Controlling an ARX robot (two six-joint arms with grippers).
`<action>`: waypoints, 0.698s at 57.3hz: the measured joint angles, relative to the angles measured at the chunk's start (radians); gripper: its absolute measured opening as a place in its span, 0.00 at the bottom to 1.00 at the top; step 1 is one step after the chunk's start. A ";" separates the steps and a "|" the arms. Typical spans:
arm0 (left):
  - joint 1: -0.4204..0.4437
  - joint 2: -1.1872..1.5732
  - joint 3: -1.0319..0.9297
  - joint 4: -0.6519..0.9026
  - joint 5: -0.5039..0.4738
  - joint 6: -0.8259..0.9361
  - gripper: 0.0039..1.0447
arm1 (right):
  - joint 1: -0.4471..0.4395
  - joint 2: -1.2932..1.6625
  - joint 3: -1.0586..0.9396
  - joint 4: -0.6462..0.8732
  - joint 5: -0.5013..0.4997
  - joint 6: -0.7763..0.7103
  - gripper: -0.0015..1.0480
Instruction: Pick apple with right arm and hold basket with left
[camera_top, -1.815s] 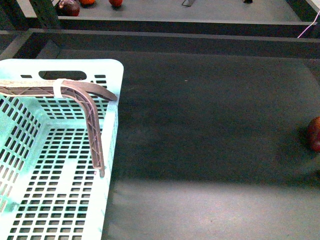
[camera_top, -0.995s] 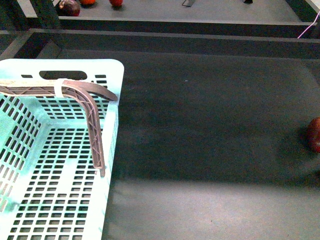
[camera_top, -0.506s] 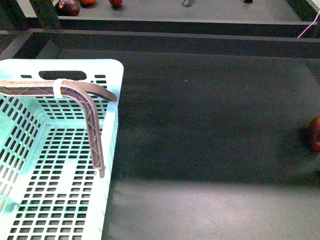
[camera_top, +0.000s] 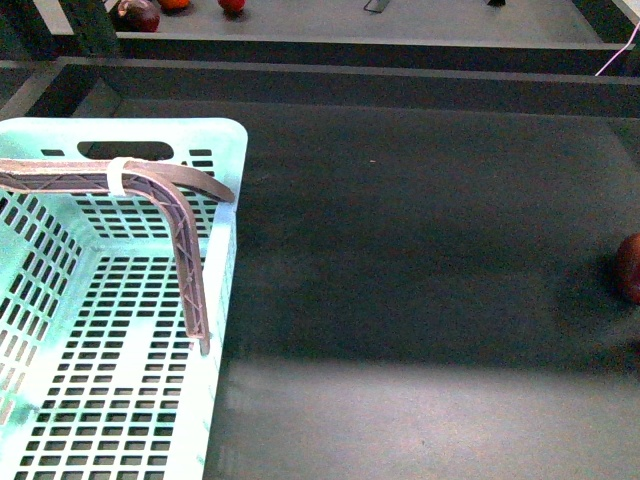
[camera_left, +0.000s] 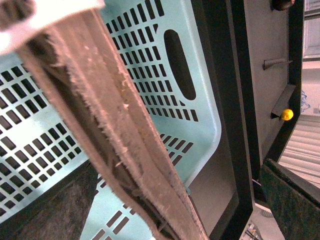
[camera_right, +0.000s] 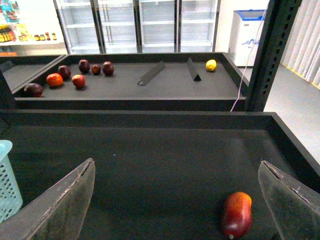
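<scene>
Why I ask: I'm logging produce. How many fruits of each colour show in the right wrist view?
Red to dark red fruit: 8 (the apple in the near tray; 7 on the back shelf)
Yellow fruit: 1
Total: 9

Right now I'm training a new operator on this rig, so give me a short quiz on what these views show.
1. True or false: the apple lies inside the basket.
2. The right gripper is: A open, B shut on the apple, C shut on nothing.
3. Fill in: the band on the basket's handle is ____.
Key: 1 false, it lies on the dark table; 2 A; 3 white.
</scene>
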 joint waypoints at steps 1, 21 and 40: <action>-0.002 0.011 0.005 0.006 0.000 -0.004 0.86 | 0.000 0.000 0.000 0.000 0.000 0.000 0.91; -0.005 0.118 0.047 0.033 0.002 -0.046 0.29 | 0.000 0.000 0.000 0.000 0.000 0.000 0.91; -0.025 0.106 0.081 0.002 0.023 -0.039 0.07 | 0.000 0.000 0.000 0.000 0.000 0.000 0.91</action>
